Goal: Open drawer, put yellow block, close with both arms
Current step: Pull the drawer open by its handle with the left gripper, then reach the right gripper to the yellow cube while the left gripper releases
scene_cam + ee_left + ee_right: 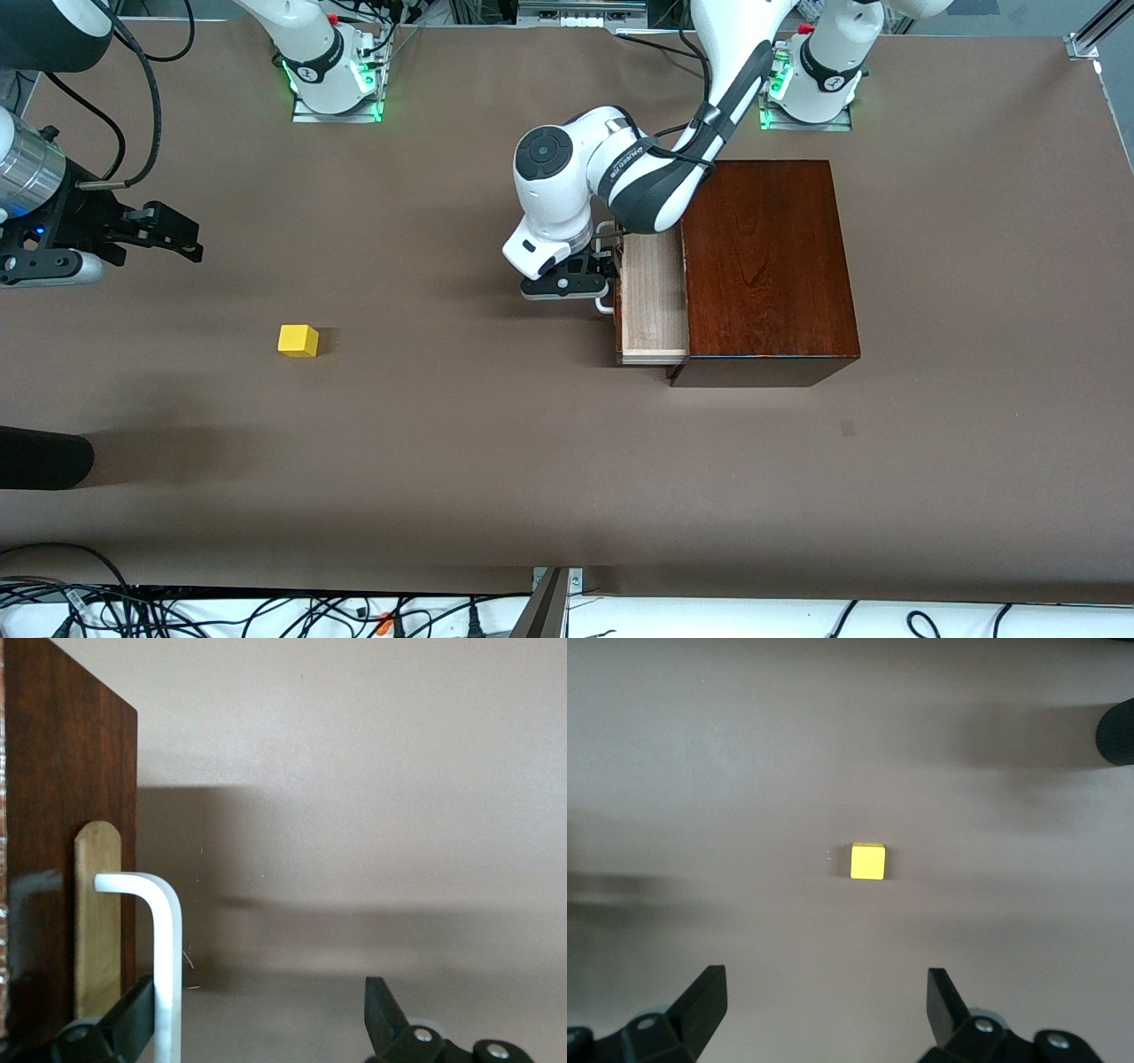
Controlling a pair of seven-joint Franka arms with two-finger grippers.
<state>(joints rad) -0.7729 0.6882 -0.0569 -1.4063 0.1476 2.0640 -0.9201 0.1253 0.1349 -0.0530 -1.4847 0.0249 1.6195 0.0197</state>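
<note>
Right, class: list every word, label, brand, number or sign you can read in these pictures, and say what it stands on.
No text can be read with certainty.
Dark lettering on the left arm, on its white wrist casing: too small to read.
Round marks on both arm bases: unreadable.
Wooden box, drawer, yellow block: no writing.

- A wide table (425, 461) topped with a matte brown sheet carries everything.
- A glossy dark-brown wooden box (766, 257) stands on it toward the left arm's end, its shallow pale-wood drawer (654, 297) pulled partly out toward the right arm's end.
- A small bright yellow cube (298, 340) lies on bare table toward the right arm's end, well apart from the box and about as near the front camera as the drawer's nearer corner.
- Two white arm bases, lit green (335, 84) (808, 89), stand along the table's edge farthest from the front camera.
</note>
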